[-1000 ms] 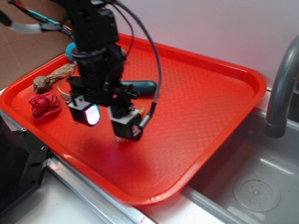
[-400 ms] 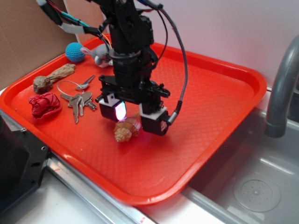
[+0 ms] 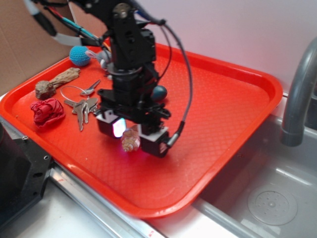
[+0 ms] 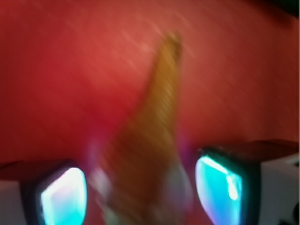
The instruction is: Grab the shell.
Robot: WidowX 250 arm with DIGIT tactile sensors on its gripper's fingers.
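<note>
The shell (image 3: 130, 143) is tan-orange and ridged and lies on the red tray (image 3: 223, 114) near its front middle. My gripper (image 3: 132, 138) is down over it, open, with one finger on each side. In the wrist view the shell (image 4: 150, 150) is blurred, its pointed tip aimed away from me and its wide pale end between the glowing pads (image 4: 220, 185). A narrow gap shows on each side of it. The gripper (image 4: 145, 197) is not closed on the shell.
On the tray's left lie keys (image 3: 81, 106), a red crumpled object (image 3: 47, 111), a brown driftwood piece (image 3: 57, 82) and a blue ball (image 3: 79, 55). A dark blue object (image 3: 159, 92) lies behind the arm. A grey faucet (image 3: 299, 99) and a sink (image 3: 267, 198) are to the right.
The gripper moved slightly sideways above the shell and came down so that its fingers now straddle the shell. The shell has stayed in about the same place.
</note>
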